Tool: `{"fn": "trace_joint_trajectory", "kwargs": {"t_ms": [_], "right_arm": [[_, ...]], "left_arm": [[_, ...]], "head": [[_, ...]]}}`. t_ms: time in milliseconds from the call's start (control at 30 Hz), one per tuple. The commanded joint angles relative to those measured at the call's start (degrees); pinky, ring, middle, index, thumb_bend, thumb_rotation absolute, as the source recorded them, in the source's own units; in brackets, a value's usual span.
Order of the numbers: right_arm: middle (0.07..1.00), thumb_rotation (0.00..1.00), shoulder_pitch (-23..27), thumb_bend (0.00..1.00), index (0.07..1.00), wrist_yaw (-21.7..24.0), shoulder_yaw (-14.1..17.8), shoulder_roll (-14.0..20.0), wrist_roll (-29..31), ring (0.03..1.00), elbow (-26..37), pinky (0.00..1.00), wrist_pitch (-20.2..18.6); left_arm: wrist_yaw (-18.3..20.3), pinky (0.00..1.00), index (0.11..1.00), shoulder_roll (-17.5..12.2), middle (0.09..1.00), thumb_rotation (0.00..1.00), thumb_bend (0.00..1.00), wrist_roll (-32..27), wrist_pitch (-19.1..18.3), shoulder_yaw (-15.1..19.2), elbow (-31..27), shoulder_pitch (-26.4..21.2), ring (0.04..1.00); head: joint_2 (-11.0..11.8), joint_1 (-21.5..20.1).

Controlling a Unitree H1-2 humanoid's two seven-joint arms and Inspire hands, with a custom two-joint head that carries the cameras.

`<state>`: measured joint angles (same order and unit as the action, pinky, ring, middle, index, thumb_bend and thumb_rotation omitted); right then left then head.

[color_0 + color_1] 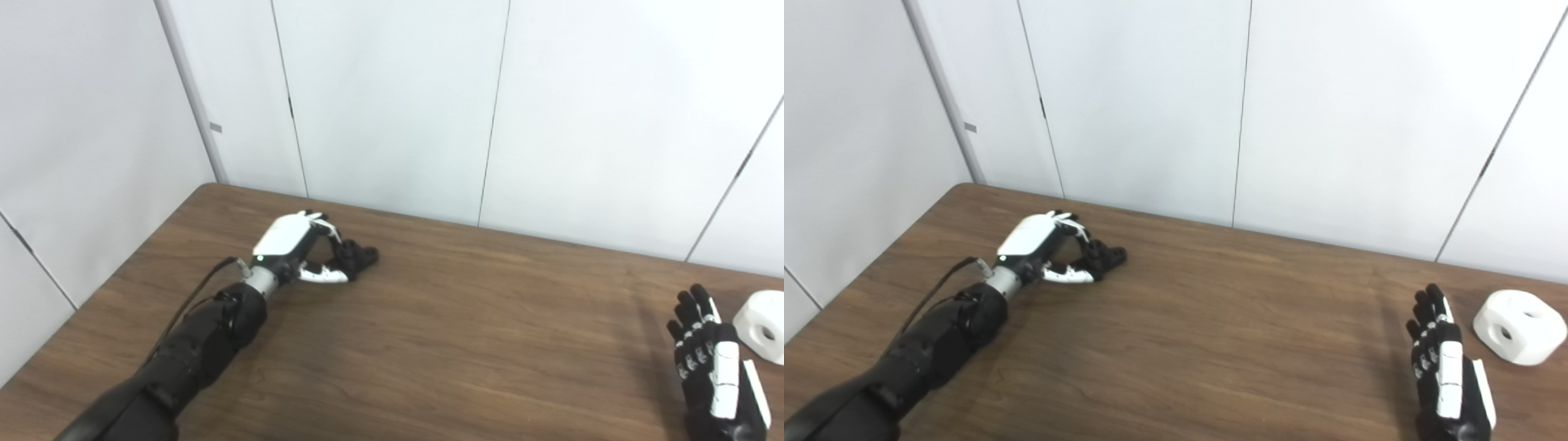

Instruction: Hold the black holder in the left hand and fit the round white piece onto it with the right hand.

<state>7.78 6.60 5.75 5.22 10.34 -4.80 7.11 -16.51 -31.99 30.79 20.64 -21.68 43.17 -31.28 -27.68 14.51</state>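
I am seeing one black holder (1104,258) and one round white piece (1520,326) on the brown wooden counter (1200,343), plus two robot hands, one per arm. The left robot hand (1047,251) is reaching toward the far left part of the counter, its fingers (1072,228) and thumb curling around the black holder, which is sitting on the counter surface; from these views I cannot tell whether the clasp is firm or only a loose wrap. The right robot hand (1448,367) is hovering near the right front edge, standing upright with its fingers (692,318) extended and spread, holding nothing. The round white piece is lying on the counter just beside that hand, to its right and a little farther back, not touching it; I am counting two holes visible in it in the right eye view. The holder and the white piece are sitting well apart, at opposite sides of the counter. White wall panels (392,104) are standing behind the counter.
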Motion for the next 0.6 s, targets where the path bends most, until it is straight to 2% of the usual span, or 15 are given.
{"fn": "trace_joint_trajectory", "kwargs": {"t_ms": [0, 200, 333, 567], "right_arm": [[0.969, 1.0, -0.3, 0.38, 0.963, -0.3, -0.1, -0.4, -0.1, 1.0, 0.2, 1.0, 1.2], [0.963, 1.0, 0.0, 0.42, 0.952, -0.6, -0.1, -0.4, -0.7, 1.0, 0.4, 1.0, 1.1], [0.951, 1.0, 0.2, 0.43, 0.939, -1.0, -0.3, -0.8, -1.5, 0.987, 0.6, 0.99, 1.4], [0.947, 0.99, 0.0, 0.46, 0.94, -1.4, -0.8, -1.2, -2.4, 0.982, 2.2, 0.97, 0.0]], "left_arm": [[3.1, 1.0, 0.483, 0.9, 0.756, 0.05, 0.52, 1.6, -1.0, -0.5, -4.3, 1.5, 0.978], [6.5, 1.0, 0.482, 2.5, 0.762, 0.05, 0.52, 1.3, -3.8, 1.0, -14.4, 5.8, 0.986], [9.1, 1.0, 0.482, 3.8, 0.778, 0.05, 0.52, 0.7, -4.2, 1.6, -21.4, 8.7, 0.995], [13.2, 1.0, 0.482, 5.7, 0.788, 0.05, 0.52, 1.2, -4.5, 2.3, -28.0, 11.2, 1.0]], "head": [[-0.1, -0.2], [-0.5, -2.2], [-0.9, -4.0], [-1.6, -6.4]]}}
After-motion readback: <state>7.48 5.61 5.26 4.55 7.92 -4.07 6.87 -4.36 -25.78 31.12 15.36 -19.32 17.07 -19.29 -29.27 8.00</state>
